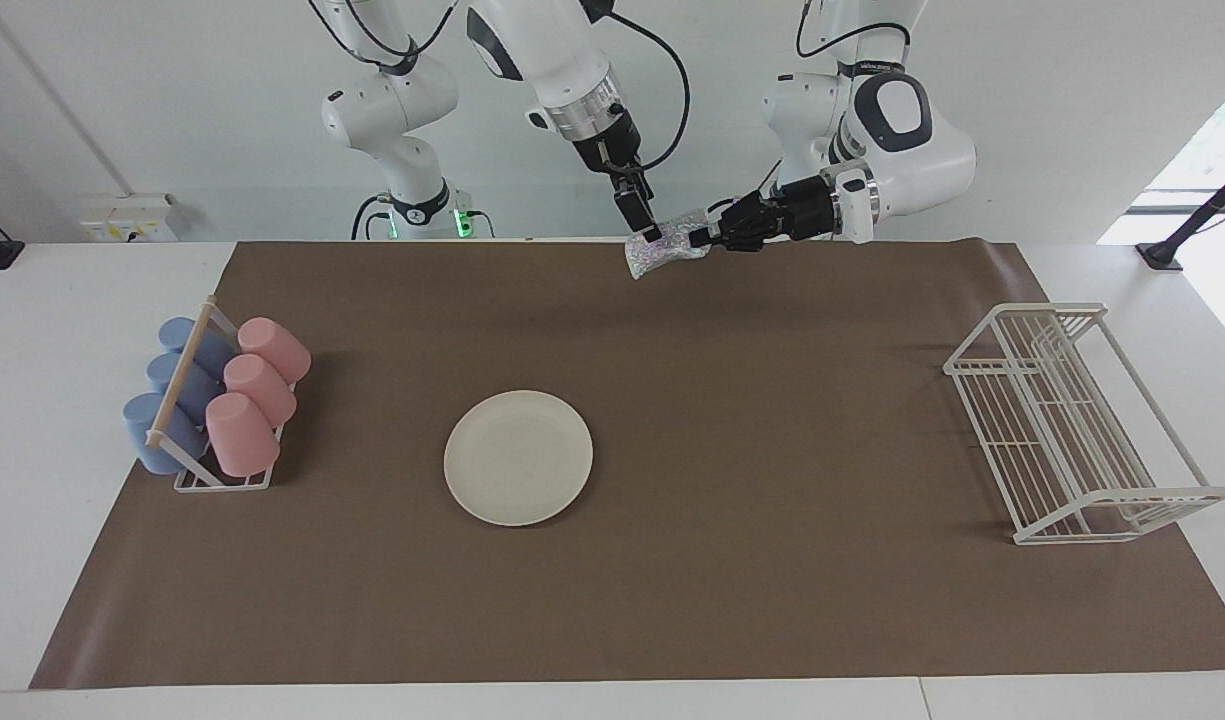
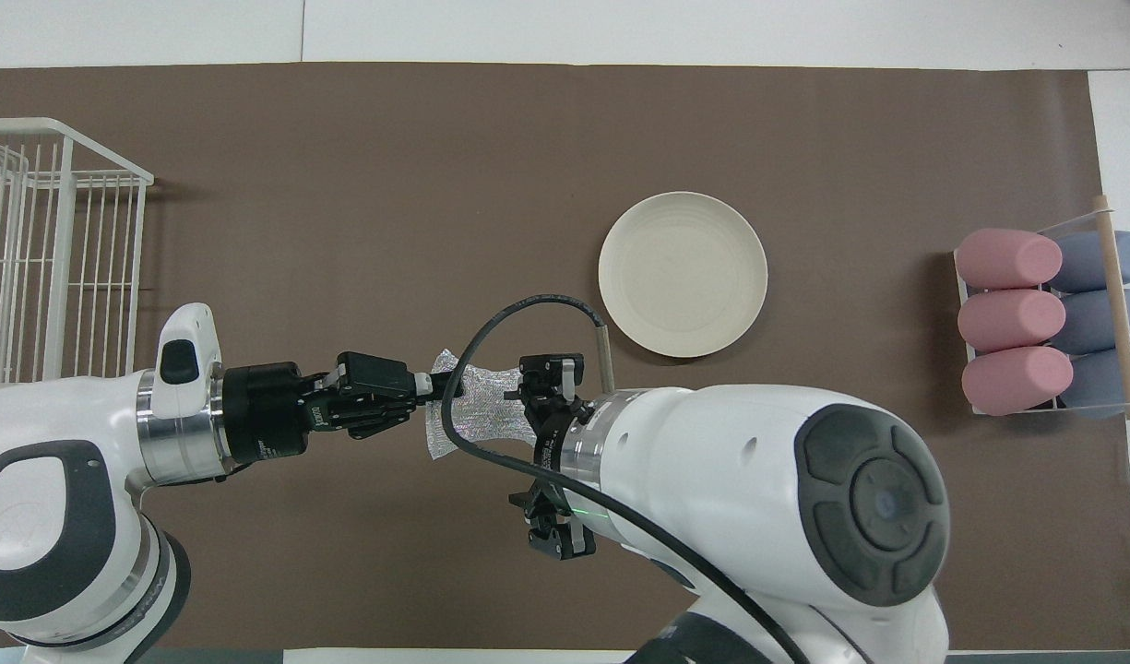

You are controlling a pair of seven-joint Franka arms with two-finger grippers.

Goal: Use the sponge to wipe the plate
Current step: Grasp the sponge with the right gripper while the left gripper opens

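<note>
The left arm comes in from its base and stretches level toward the middle of the desk, wrist horizontal; its black left end effector (image 1: pixel 709 239) (image 2: pixel 428 385) is up in the air over the brown mat, fingertips pinched together on one end of the small, silvery-grey, glittery foil-like sponge (image 1: pixel 656 251) (image 2: pixel 477 417); the right arm leans in from its own base, forearm sloping steeply down, wrist pointing downward; its black right end effector (image 1: pixel 650 234) (image 2: pixel 551 366) hangs at the free end of the same sponge, fingers (image 1: pixel 640 215) down at the pad; whether they already touch it cannot be told.
</note>
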